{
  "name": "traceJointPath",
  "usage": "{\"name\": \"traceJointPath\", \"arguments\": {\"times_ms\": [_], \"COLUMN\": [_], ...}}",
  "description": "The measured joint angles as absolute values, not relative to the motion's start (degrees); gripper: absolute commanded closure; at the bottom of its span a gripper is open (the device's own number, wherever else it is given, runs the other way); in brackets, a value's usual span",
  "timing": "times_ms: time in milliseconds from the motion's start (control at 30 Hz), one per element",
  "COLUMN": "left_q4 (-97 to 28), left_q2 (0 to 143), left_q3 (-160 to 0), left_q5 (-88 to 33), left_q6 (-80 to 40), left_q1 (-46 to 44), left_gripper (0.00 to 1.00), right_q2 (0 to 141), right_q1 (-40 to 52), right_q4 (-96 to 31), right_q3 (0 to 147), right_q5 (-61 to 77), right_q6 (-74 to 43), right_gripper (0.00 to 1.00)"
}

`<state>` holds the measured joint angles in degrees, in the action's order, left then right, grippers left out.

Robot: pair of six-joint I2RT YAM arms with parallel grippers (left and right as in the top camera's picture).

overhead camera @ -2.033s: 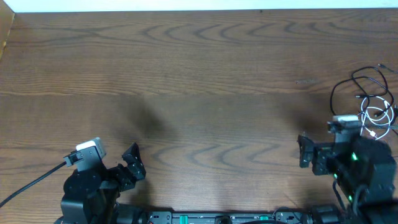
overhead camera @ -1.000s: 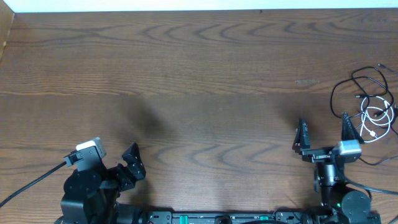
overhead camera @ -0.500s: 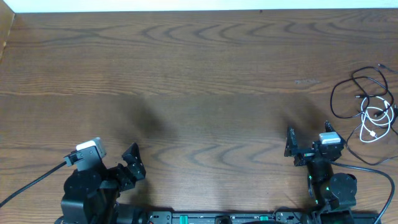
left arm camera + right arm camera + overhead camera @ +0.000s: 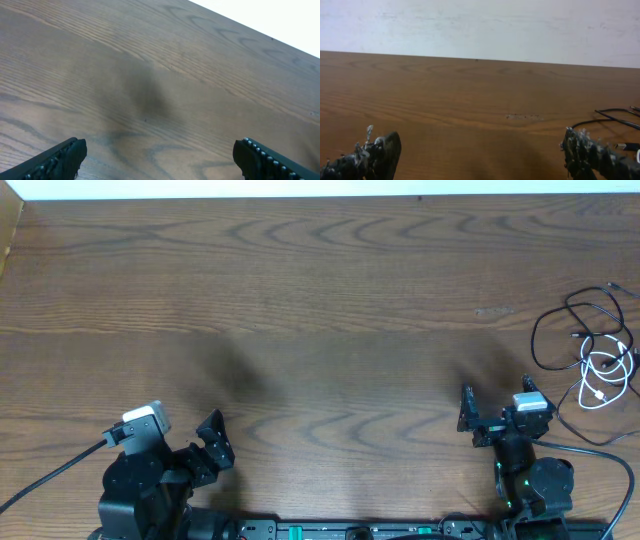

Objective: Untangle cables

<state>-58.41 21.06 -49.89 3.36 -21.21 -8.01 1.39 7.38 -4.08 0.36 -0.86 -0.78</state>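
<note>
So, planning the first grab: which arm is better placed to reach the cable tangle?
Right. The cables lie far right, just beyond the open right gripper and visible in its wrist view; the left gripper sits at the opposite side.

Both arms are matte black and blocky. At the base bar's (image 4: pixel 350 531) left end, the left arm (image 4: pixel 140 485) carries a pale grey camera box (image 4: pixel 145 422) trailing a thick black cable (image 4: pixel 50 472). At its right end, the right arm (image 4: pixel 535 480) shows small green lights (image 4: pixel 520 477), and the right gripper (image 4: pixel 479 150) has toothed black fingers (image 4: pixel 592 156).

Soft even light, faint blurred shadows
</note>
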Motion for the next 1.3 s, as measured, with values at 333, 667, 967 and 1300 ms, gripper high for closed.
{"name": "traceJointPath", "arguments": {"times_ms": [333,667,967,1300], "left_q4": [-58.43,-54.41,-35.94,-2.11], "left_q2": [21.06,19.14,3.14,0.58], "left_q3": [-49.89,-46.48,-26.20,-6.07], "left_q5": [3.36,4.05,2.33,-4.40], "left_q6": [-21.19,-16.38,-10.72,-5.26], "left_q1": [-8.01,-7.05,-0.91,1.41], "left_gripper": [0.02,0.02,0.02,0.02], "right_q2": [1.39,1.39,1.43,1.50], "right_q1": [7.38,7.38,7.38,7.38], "right_q4": [-4.08,-4.08,-4.10,-4.10], "right_q3": [0.36,0.36,0.36,0.36], "right_q5": [-0.86,-0.86,-0.89,-0.89], "right_q6": [-0.80,-0.80,-0.80,-0.80], "right_gripper": [0.01,0.01,0.01,0.01]}}
